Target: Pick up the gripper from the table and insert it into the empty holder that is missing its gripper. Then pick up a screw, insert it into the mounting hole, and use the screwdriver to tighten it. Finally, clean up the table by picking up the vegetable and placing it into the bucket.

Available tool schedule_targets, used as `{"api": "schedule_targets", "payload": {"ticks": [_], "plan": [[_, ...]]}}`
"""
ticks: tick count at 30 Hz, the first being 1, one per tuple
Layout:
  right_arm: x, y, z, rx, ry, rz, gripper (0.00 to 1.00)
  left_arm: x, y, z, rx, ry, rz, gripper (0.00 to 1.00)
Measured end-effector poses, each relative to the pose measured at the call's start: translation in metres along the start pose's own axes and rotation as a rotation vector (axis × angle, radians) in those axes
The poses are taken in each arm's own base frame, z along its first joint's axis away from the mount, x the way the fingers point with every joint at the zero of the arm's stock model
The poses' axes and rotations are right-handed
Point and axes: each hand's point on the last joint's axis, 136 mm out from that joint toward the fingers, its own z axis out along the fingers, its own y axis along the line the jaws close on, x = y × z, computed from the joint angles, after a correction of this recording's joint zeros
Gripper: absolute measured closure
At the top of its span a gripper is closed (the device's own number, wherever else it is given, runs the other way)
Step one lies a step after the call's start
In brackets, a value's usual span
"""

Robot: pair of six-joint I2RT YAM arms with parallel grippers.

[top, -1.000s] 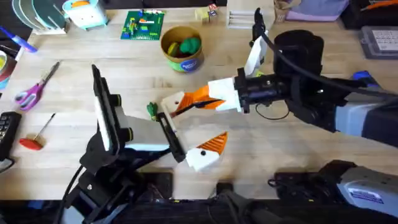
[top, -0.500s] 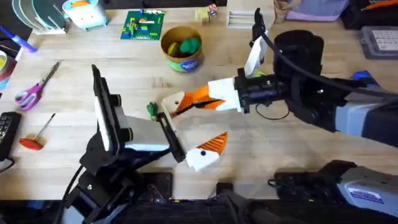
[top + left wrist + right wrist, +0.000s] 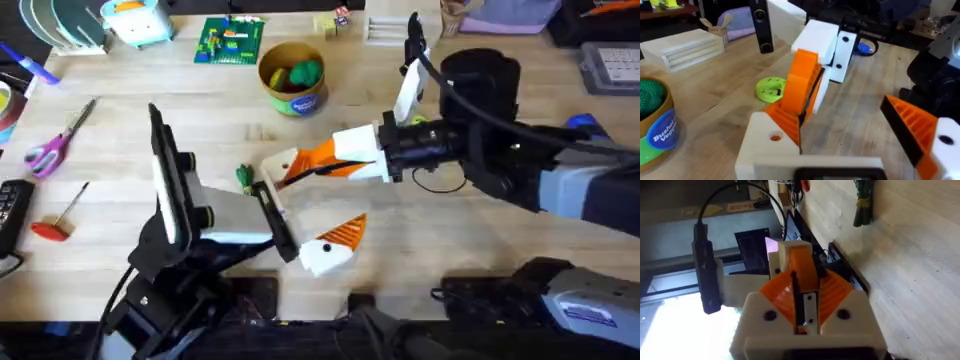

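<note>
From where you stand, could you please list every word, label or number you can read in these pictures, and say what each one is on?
"Bushel" and below it a cut-off "Vege...": on the blue round label of the bucket, seen by the left wrist camera.
The same label in the overhead view: too small to read.
The white label on the right arm: its print is too small to read.

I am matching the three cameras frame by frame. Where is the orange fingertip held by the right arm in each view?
Overhead: the orange fingertip sits mid-table, left of the dark right arm.
Left wrist: centre of picture, in front of white finger blocks.
Right wrist: centre, sticking out past the ribbed pads.
Shared landmark: the right gripper, shut on it.
</note>
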Motion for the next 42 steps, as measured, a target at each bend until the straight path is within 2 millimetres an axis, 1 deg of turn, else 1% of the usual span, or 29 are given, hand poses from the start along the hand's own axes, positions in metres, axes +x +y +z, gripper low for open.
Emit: {"api": "schedule_targets", "payload": {"ticks": [4,7,9,14,19,23,31,38,42], "plan": [[0.003,0.000,0.000,-0.004,0.017,-0.016,0.765,0.000,-0.005,0.000,0.026,0.001,0.010,0.008],[0.007,0.001,0.001,-0.008,0.033,-0.032,0.708,0.001,-0.013,0.000,0.073,0.004,0.020,0.008],[0.009,0.001,0.002,-0.009,0.042,-0.040,0.688,0.001,-0.018,0.000,0.096,0.006,0.023,0.008],[0.009,0.001,0.002,-0.009,0.043,-0.046,0.630,0.001,-0.019,0.000,0.102,0.006,0.025,0.008],[0.010,0.001,0.002,-0.011,0.047,-0.052,0.600,0.001,-0.019,0.000,0.106,0.006,0.028,0.008],[0.011,0.000,0.002,-0.012,0.054,-0.053,0.532,0.001,-0.020,0.000,0.107,0.005,0.036,0.008],[0.014,0.000,0.002,-0.019,0.072,-0.051,0.526,0.001,-0.022,0.000,0.119,0.006,0.040,0.008],[0.013,0.002,-0.003,-0.040,0.087,-0.045,0.509,0.002,-0.025,-0.001,0.138,0.007,0.046,0.008],[0.012,0.003,-0.005,-0.047,0.088,-0.049,0.505,0.003,-0.032,-0.002,0.175,0.010,0.046,0.008]]}}
